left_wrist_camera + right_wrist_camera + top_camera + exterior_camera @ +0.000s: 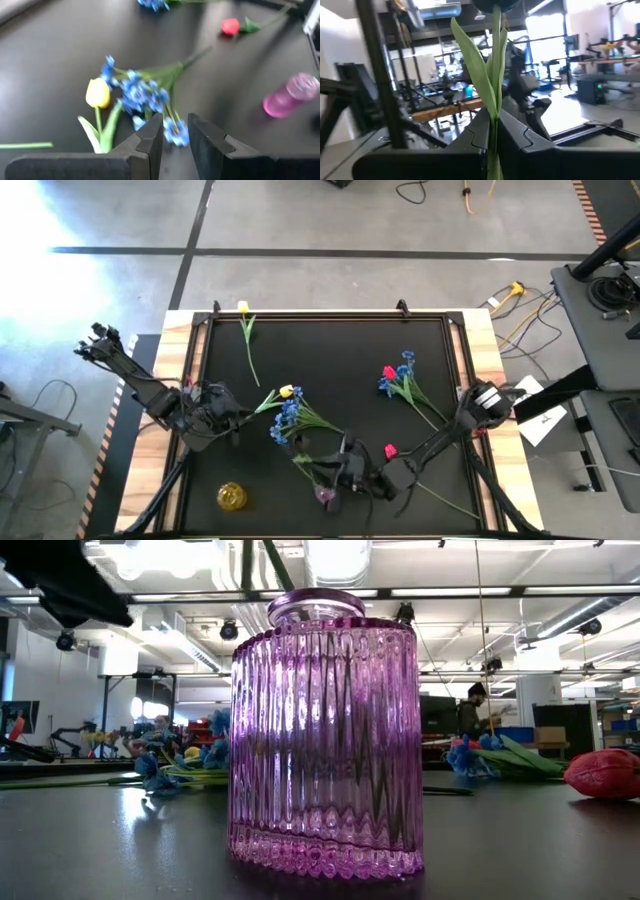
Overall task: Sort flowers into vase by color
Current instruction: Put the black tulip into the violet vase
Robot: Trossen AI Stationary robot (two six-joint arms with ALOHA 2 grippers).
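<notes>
Right now the right gripper (492, 131) has its fingers clamped on a thin green stem with long leaves (492, 70), held upright near the ribbed pink glass vase (325, 735) at the black table's (330, 350) near edge. Left gripper (175, 137) hovers with fingers slightly parted over a bushy blue blossom spray (142, 92), a yellow tulip (97, 92) just beside it. Red tulip (390, 451) lies near the vase; another blue spray with a red tulip (398, 378) farther off. Lone yellow tulip (243, 308) at the far edge. Yellow glass vase (231, 497) near left.
</notes>
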